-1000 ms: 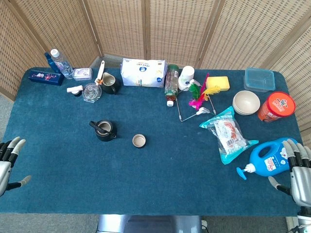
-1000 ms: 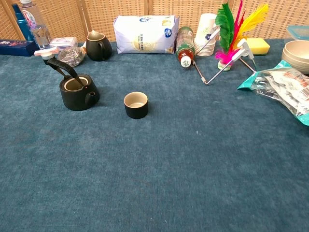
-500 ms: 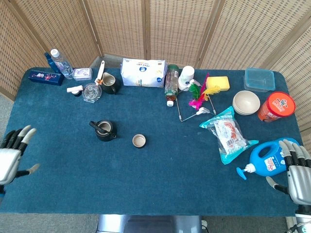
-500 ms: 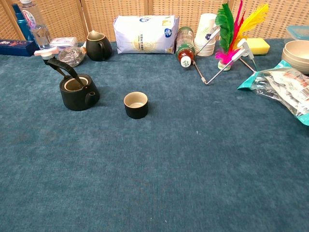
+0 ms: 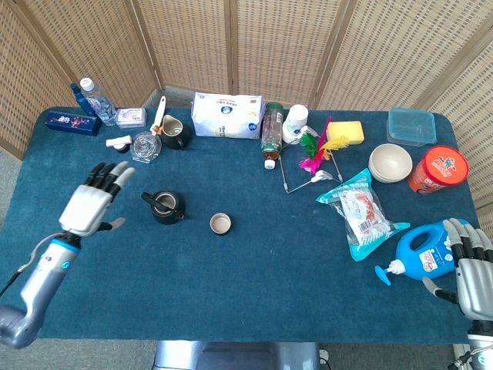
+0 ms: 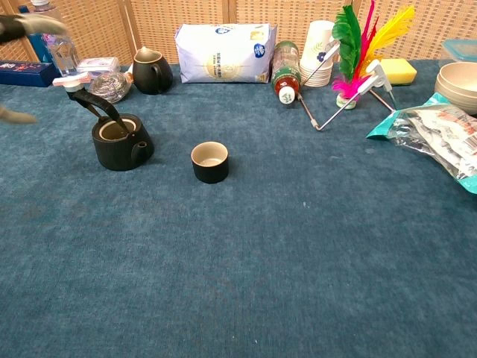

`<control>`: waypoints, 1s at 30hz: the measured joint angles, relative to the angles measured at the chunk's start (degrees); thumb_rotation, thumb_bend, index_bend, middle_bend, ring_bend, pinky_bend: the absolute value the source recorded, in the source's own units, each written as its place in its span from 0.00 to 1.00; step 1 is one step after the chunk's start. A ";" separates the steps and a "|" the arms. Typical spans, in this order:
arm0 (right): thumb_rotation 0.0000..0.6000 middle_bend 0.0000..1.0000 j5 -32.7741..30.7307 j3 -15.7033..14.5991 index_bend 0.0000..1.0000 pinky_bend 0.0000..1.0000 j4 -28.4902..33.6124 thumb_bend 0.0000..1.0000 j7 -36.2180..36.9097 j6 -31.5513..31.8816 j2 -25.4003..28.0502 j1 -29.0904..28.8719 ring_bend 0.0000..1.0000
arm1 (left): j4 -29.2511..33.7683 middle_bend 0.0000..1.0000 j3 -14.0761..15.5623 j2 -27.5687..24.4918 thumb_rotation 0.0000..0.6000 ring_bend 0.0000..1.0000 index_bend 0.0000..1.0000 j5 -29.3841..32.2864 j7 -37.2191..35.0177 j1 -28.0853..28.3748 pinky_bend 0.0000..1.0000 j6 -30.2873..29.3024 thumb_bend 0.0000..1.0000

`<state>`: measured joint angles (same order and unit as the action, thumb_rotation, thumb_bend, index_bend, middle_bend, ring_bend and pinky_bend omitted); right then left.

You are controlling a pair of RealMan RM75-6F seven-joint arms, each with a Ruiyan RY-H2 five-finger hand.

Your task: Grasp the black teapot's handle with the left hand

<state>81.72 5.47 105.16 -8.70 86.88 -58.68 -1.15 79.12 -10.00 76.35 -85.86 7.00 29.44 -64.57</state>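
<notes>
The black teapot stands lidless on the blue cloth left of centre, its handle sticking out up and to the left. In the chest view the teapot shows its handle rising to the upper left. My left hand is open, fingers spread, hovering left of the teapot and a short way from the handle; only blurred fingertips of it show at the chest view's left edge. My right hand is open at the table's front right corner, beside the blue detergent bottle.
A small black cup sits right of the teapot. Along the back stand a dark jug, a glass lid, a white bag, bottles and a feather toy. A snack bag and bowl lie right.
My left hand has swung from the table's front left edge up and inward to just left of the teapot, and its arm now shows. The right hand has barely moved.
</notes>
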 measured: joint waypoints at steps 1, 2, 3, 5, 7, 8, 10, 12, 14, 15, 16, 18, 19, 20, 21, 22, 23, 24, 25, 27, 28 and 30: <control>1.00 0.00 -0.21 0.06 0.00 0.00 -0.01 0.00 0.05 -0.12 0.03 -0.05 0.00 | -0.12 0.00 -0.44 0.93 1.00 0.00 0.00 0.96 1.32 1.17 0.04 1.37 0.22; 1.00 0.00 -0.43 0.13 0.00 0.00 -0.02 0.00 0.10 -0.22 0.05 -0.10 0.00 | -0.26 0.00 -0.79 1.68 1.00 0.00 0.00 1.70 2.24 2.05 0.04 2.32 0.22; 1.00 0.00 -0.84 0.25 0.00 0.00 -0.08 0.00 0.18 -0.34 0.09 -0.14 0.00 | -0.50 0.00 -1.12 2.39 1.00 0.00 0.00 2.39 3.10 2.93 0.04 3.23 0.22; 1.00 0.00 -1.59 0.48 0.00 0.00 -0.16 0.00 0.38 -0.59 0.15 -0.24 0.00 | -1.47 0.00 -1.86 4.01 1.00 0.00 0.00 3.76 4.94 4.64 0.04 5.08 0.22; 1.00 0.00 -2.13 0.71 0.00 0.00 -0.25 0.00 0.84 -0.86 0.23 -0.35 0.00 | -2.54 0.00 -2.49 5.57 1.00 0.00 0.00 5.46 6.28 6.25 0.04 7.02 0.22; 1.00 0.00 -2.31 0.80 0.00 0.00 -0.31 0.00 1.06 -0.95 0.26 -0.40 0.00 | -2.95 0.00 -2.72 6.15 1.00 0.00 0.00 6.19 6.62 6.90 0.04 7.87 0.22; 1.00 0.00 -2.66 0.98 0.00 0.00 -0.49 0.00 1.49 -1.14 0.30 -0.51 0.00 | -3.85 0.00 -3.24 7.30 1.00 0.00 0.00 7.70 7.62 8.33 0.04 9.46 0.22; 1.00 0.00 -3.08 1.13 0.00 0.00 -0.67 0.00 1.66 -1.33 0.34 -0.60 0.00 | -4.61 0.00 -3.69 8.24 1.00 0.00 0.02 8.55 8.73 9.42 0.04 10.07 0.23; 1.00 0.00 -3.41 1.22 0.00 0.00 -0.76 0.00 1.77 -1.53 0.40 -0.66 0.00 | -5.32 0.10 -4.19 9.24 1.00 0.08 0.07 9.64 9.92 10.45 0.11 10.52 0.24; 1.00 0.00 -3.57 1.24 0.00 0.00 -0.81 0.00 1.81 -1.70 0.40 -0.73 0.00 | -5.65 0.21 -4.42 9.69 1.00 0.17 0.12 10.19 10.55 10.94 0.21 10.73 0.27; 1.00 0.00 -3.70 1.25 0.00 0.00 -0.87 0.00 1.84 -1.86 0.38 -0.79 0.00 | -5.83 0.29 -4.55 9.97 1.00 0.25 0.17 10.59 10.99 11.28 0.28 10.92 0.29; 1.00 0.00 -3.90 1.21 0.00 0.00 -1.01 0.00 1.97 -2.34 0.34 -0.95 0.00 | -6.21 0.48 -4.87 10.69 1.00 0.43 0.37 11.62 12.05 12.06 0.48 11.44 0.35; 1.00 0.00 -3.91 1.16 0.00 0.00 -1.01 0.00 2.13 -2.55 0.33 -1.01 0.00 | -6.46 0.54 -5.01 11.08 1.00 0.49 0.45 12.00 12.54 12.39 0.56 11.49 0.38; 1.00 0.00 -3.87 1.09 0.00 0.00 -0.96 0.00 2.42 -2.80 0.36 -1.08 0.00 | -6.81 0.58 -5.09 11.45 1.00 0.52 0.49 12.29 13.08 12.75 0.61 11.56 0.39; 1.00 0.00 -3.79 1.01 0.00 0.00 -0.88 0.00 2.94 -3.13 0.44 -1.18 0.00 | -7.23 0.64 -5.15 11.82 1.00 0.57 0.55 12.55 13.66 13.12 0.68 11.67 0.42; 1.00 0.00 -3.73 0.94 0.00 0.00 -0.84 0.00 3.36 -3.38 0.52 -1.25 0.00 | -7.81 0.70 -5.18 12.30 1.00 0.63 0.61 12.83 14.36 13.64 0.76 11.77 0.46; 1.00 0.00 -3.68 0.87 0.00 0.00 -0.80 0.00 3.71 -3.62 0.64 -1.31 0.00 | -8.21 0.74 -5.15 12.60 1.00 0.66 0.65 12.90 14.80 14.01 0.81 11.81 0.49; 1.00 0.00 -3.64 0.80 0.00 0.00 -0.77 0.00 3.98 -3.85 0.81 -1.39 0.00 | -8.54 0.79 -5.05 12.82 1.00 0.71 0.71 12.86 15.14 14.31 0.89 11.84 0.54; 1.00 0.00 -3.65 0.77 0.00 0.00 -0.76 0.00 4.09 -3.91 0.88 -1.42 0.00 | -8.76 0.83 -4.80 12.95 1.00 0.74 0.75 12.71 15.42 14.58 0.95 11.97 0.57; 1.00 0.00 -3.74 0.80 0.00 0.00 -0.74 0.00 4.36 -3.96 0.98 -1.45 0.00 | -8.76 0.86 -4.47 12.96 1.00 0.77 0.77 12.30 15.27 14.88 0.99 12.20 0.60; 1.00 0.00 -3.78 0.81 0.00 0.00 -0.73 0.00 4.43 -3.96 1.02 -1.45 0.00 | -8.71 0.87 -4.26 12.89 1.00 0.77 0.77 11.88 14.71 15.02 1.00 12.30 0.61; 1.00 0.00 -3.84 0.81 0.00 0.00 -0.71 0.00 4.54 -3.93 1.08 -1.45 0.00 | -8.68 0.88 -3.77 12.59 1.00 0.78 0.78 10.87 13.43 15.25 1.00 12.50 0.62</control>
<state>77.87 6.28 104.45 -4.15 82.95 -57.60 -2.59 70.44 -13.76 88.94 -74.98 20.43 44.69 -52.07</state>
